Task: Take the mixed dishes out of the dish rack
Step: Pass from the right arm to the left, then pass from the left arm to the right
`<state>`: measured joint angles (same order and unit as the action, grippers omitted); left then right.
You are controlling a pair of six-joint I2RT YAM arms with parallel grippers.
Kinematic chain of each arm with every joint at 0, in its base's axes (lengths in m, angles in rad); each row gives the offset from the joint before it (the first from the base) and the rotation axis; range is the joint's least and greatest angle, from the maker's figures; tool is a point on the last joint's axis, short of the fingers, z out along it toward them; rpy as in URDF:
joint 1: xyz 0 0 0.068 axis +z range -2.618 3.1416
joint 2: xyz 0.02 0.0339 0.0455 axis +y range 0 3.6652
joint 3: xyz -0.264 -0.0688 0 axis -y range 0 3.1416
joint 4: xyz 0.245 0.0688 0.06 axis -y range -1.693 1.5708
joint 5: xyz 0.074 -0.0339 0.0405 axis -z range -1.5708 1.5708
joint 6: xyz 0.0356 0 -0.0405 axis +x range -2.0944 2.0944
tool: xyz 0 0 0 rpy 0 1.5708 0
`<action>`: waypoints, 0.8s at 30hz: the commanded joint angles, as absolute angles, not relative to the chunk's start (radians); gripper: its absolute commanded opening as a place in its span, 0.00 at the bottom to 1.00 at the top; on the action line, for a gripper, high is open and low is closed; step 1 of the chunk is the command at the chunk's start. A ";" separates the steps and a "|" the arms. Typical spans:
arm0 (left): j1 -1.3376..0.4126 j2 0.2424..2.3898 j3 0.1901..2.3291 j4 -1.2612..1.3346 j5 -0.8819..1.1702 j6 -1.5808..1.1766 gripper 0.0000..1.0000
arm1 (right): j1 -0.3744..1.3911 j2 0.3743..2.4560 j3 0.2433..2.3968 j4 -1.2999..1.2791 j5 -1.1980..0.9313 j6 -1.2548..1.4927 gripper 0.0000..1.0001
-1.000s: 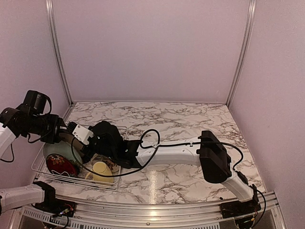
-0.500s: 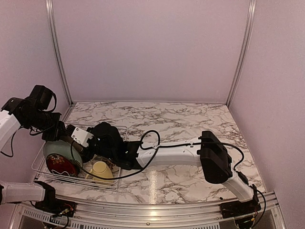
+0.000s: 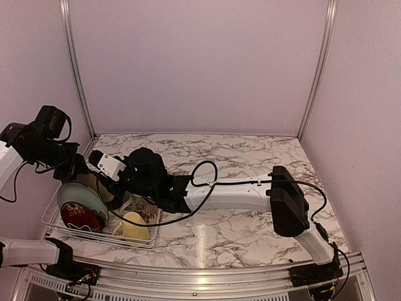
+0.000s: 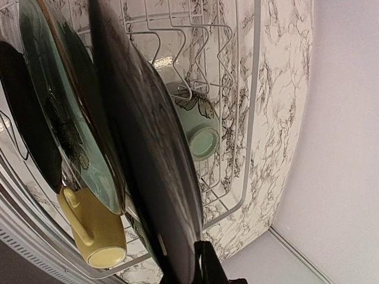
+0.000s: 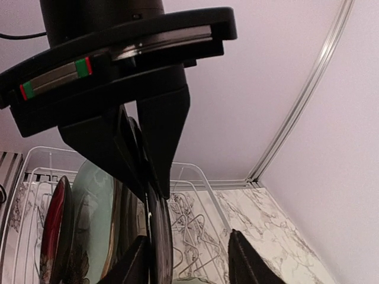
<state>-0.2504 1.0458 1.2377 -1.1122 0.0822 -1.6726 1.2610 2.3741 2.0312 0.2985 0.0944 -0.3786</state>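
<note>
While both arms are reaching over the dish rack (image 3: 53, 221) at the left end of the marble worktop (image 3: 250, 157), the top view is showing the pale green plate (image 3: 74, 195) and the dark red patterned plate (image 3: 81, 217) standing on edge in it. The pale yellow mug (image 3: 133, 227) is lying nearer the front, and the left claw (image 3: 78, 170) is hanging above the plates.

From the left wrist, the black-rimmed cream plate (image 4: 148, 148) is standing on edge just beside the green one, over the rack. The left claw is clenching its rim, with one finger showing. A small pale green cup (image 4: 198, 136) is lying on its side among the prongs.

From the right wrist, the right claw (image 5: 189, 263) is hanging released. Its fingers (image 5: 135, 260) are straddling that same plate's rim, just below the left claw's grip.
</note>
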 commanded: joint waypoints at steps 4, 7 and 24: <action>-0.255 0.991 1.315 -1.062 0.085 -1.621 0.00 | 1.250 2.313 2.040 0.294 0.060 -0.325 0.60; -0.255 0.979 1.322 -1.056 0.078 -1.619 0.00 | 1.252 2.312 2.036 0.278 0.060 -0.304 0.57; -0.255 0.976 1.438 -1.057 0.072 -1.589 0.00 | 1.262 2.366 2.081 0.264 0.134 -0.301 0.43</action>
<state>-0.2508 1.0039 1.3773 -1.1339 0.0776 -1.6108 1.2572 2.3386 2.0315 0.2687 0.0959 -0.3099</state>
